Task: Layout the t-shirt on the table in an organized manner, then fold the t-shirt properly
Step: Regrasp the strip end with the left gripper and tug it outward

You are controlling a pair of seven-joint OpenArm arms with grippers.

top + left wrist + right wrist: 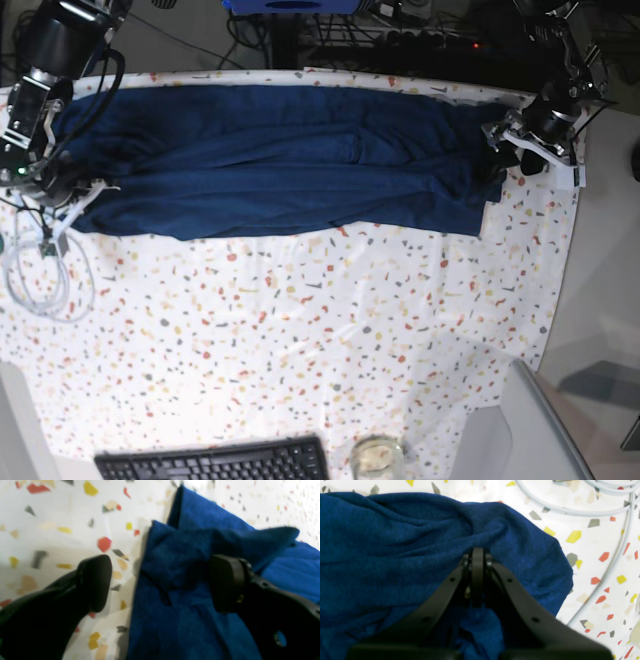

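I am seeing the t-shirt [280, 160] lying stretched in a long band across the far part of the table [300, 330], between my two arms. My left gripper [160, 582] is standing with its jaws wide apart, straddling a bunched corner of the shirt, one finger over the speckled cloth and the other over the fabric. My right gripper [477, 555] is pinching the shirt's other end, jaws pressed together on a gathered fold. Pale cables [607, 567] are lying just beside that end.
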